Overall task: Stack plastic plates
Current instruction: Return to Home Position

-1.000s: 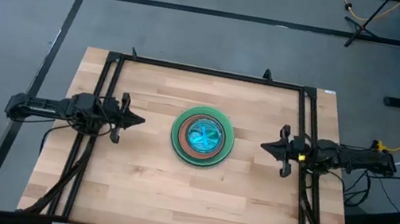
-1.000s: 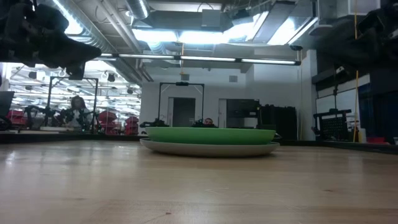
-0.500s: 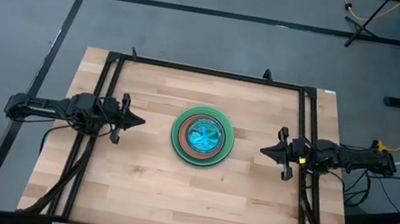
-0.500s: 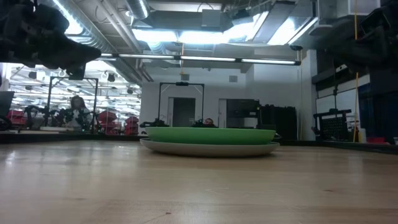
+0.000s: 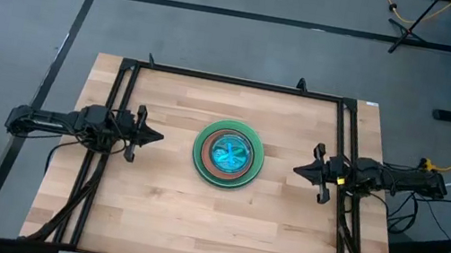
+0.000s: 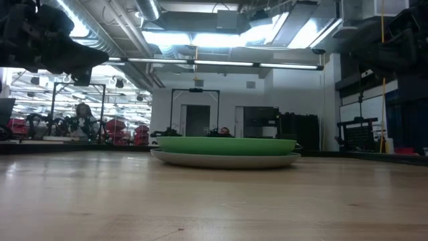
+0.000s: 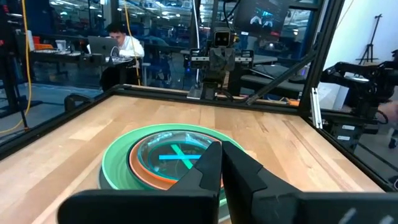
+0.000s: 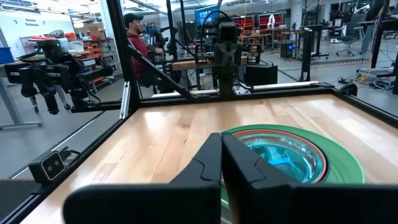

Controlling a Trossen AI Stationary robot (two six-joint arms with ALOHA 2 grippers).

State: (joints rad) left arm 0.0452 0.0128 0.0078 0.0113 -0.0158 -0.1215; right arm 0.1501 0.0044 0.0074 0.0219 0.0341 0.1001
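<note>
Stacking judged complete: the plastic plates (image 5: 228,153) sit nested in one pile at the centre of the tabletop (image 5: 160,198), cyan uppermost, while the left tool (image 5: 154,135) and right tool (image 5: 301,168), both pinched closed on nothing, hang well apart from the pile.

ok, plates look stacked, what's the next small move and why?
Probably just hold both arms parked. The plates sit in one central pile, cyan plate on top; the left arm and right arm sit at opposite sides, clear of it, jaws shut and empty.
</note>
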